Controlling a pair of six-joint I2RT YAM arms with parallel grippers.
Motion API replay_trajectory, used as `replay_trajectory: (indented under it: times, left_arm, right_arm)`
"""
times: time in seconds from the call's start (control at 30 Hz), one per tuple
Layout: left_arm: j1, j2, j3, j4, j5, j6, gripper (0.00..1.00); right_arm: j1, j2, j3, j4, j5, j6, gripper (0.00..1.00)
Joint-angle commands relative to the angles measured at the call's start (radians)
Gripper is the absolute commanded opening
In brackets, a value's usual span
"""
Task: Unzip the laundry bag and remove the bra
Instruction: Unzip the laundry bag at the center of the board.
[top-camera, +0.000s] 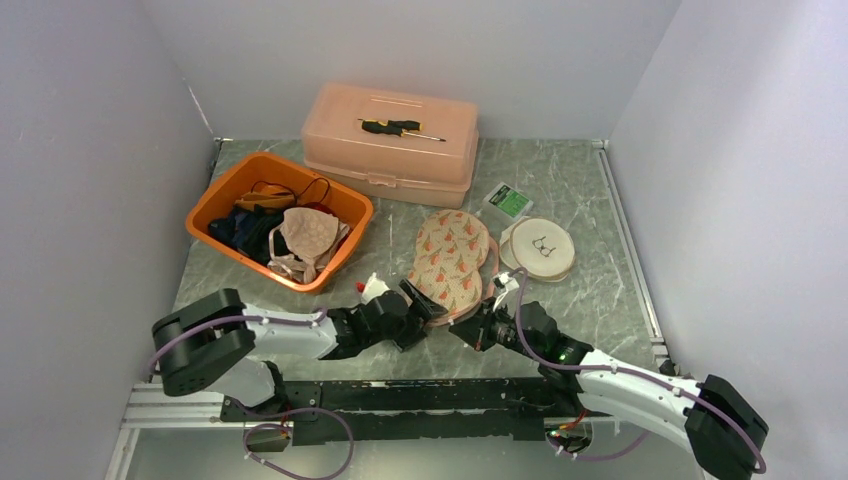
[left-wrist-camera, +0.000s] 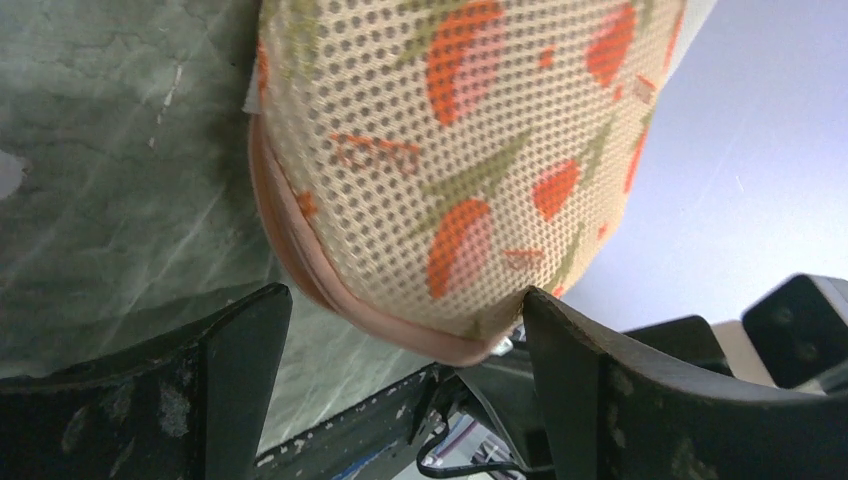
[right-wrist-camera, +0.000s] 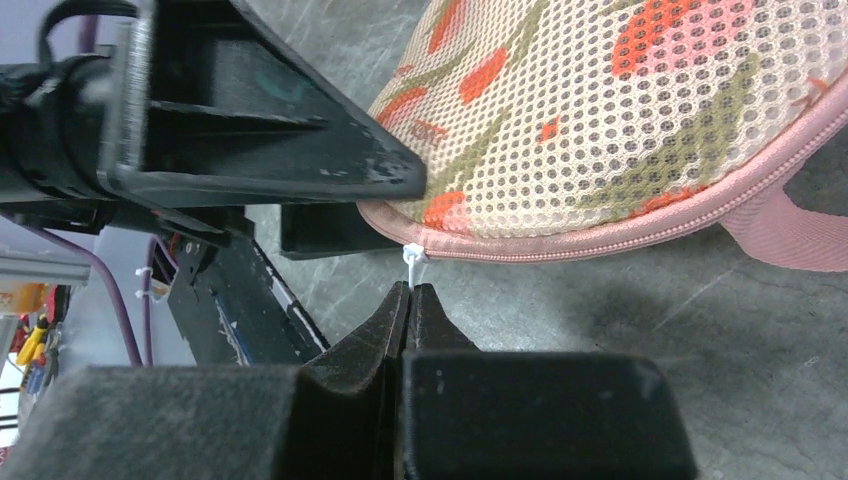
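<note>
With right gripper (right-wrist-camera: 410, 298) pressed together at the tips, apparently nipping the white zip pull (right-wrist-camera: 412, 258) at the near end of the laundry bag (right-wrist-camera: 600, 130), and left gripper (left-wrist-camera: 405, 300) spread wide, one jaw either side of that same rounded end, not yet squeezing it. Find the bag lying on the marbled green table (top-camera: 590, 290), just ahead of both wrists, between the orange basket (top-camera: 215, 200) of clothes and a round white case (top-camera: 540, 250). Expect very little weight: soft open-hole mesh printed with red-orange flowers and olive leaves, domed as if over padded contents, edged by a pink coil zipper (right-wrist-camera: 620, 235), with a pink webbing strap (right-wrist-camera: 790, 240) at one side. Reckon on the whole thing sliding across the smooth top rather than unzipping if pulled unbraced, so clamp the rim close behind the slider, on the pink binding rather than the springy mesh, too ready to crumple and slip. Treat the pull as thin, small and easy to lose; keep the tug along the curve of the teeth, not away from them. Cannot see the bra through the mesh; judge it soft, limp and prone to snagging on the teeth, so take it by a cup edge or band once opened wide enough.
</note>
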Motion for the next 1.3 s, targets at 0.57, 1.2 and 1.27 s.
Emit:
replay_trajectory:
  times: [0.57, 1.2, 1.27]
  left_arm:
    - [0.025, -0.022, -0.011, 0.016, -0.085, -0.018, 0.43]
    - [0.151, -0.214, 0.027, -0.244, 0.037, 0.290, 0.03]
    - [0.174, -0.218, 0.052, -0.295, 0.068, 0.344, 0.03]
  right_arm:
    - [0.032, -0.062, 0.010, -0.014, 0.076, -0.007, 0.00]
    - [0.030, -0.052, 0.045, -0.171, 0.360, 0.105, 0.00]
    - [0.027, -0.042, 0.054, -0.171, 0.402, 0.117, 0.00]
